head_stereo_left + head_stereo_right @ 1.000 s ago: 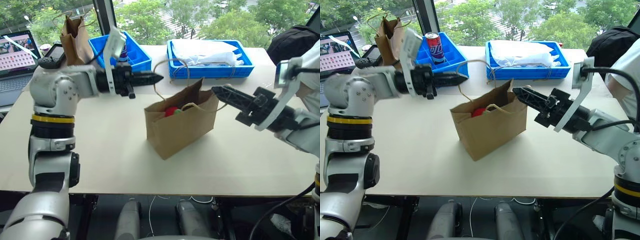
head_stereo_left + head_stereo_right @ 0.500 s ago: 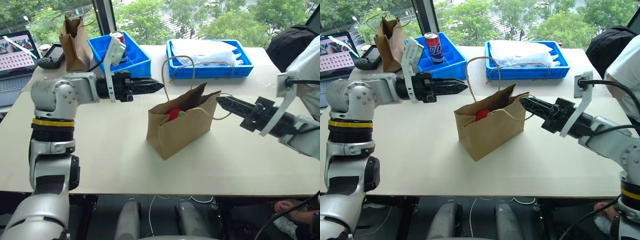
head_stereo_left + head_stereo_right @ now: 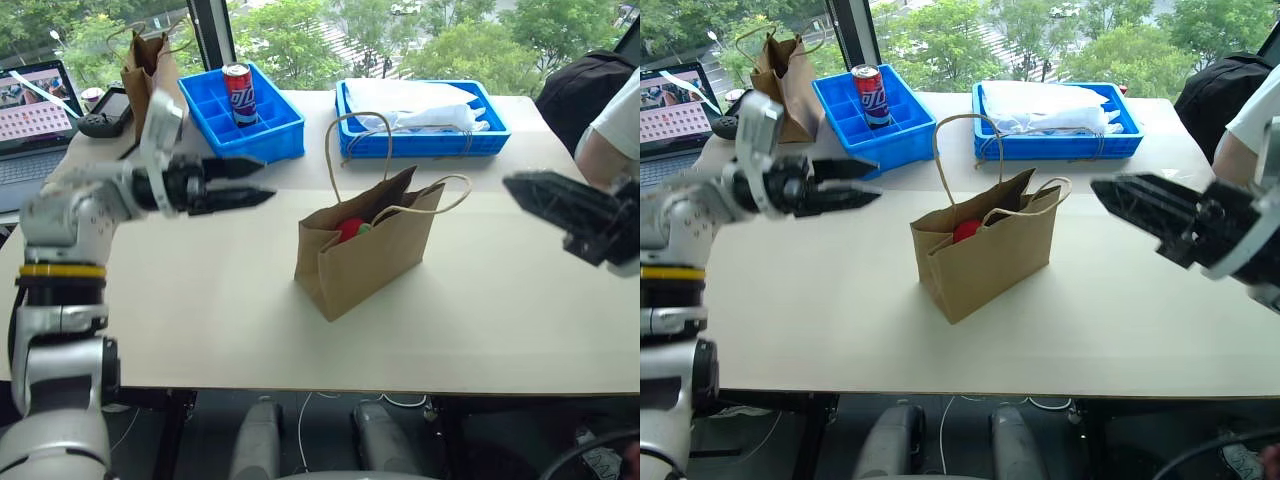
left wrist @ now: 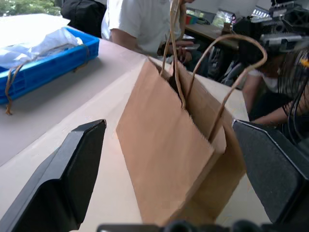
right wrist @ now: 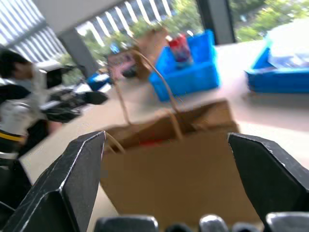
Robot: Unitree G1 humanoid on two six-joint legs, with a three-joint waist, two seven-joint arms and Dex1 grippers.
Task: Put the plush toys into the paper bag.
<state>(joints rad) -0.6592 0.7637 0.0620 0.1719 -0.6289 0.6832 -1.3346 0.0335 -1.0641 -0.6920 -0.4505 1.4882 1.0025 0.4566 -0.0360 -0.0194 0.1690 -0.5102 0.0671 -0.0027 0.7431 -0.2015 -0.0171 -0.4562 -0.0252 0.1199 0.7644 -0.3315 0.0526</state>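
left eye view alone shows green toy (image 3: pixel 366 227) inside paper bag (image 3: pixel 372 255).

Paper bag (image 3: pixel 365 262) looked like matte brown kraft with twine handles; the bins (image 3: pixel 243 130) were glossy blue plastic.

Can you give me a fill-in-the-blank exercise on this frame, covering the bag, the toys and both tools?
1. The red plush toy lies inside the ____ paper bag.
2. The left tool is ____, holding nothing.
3. The soda can stands in a ____ compartment tray.
4. The right tool is apart from the bag, with fingers ____.

Missing words: brown; open; blue; open
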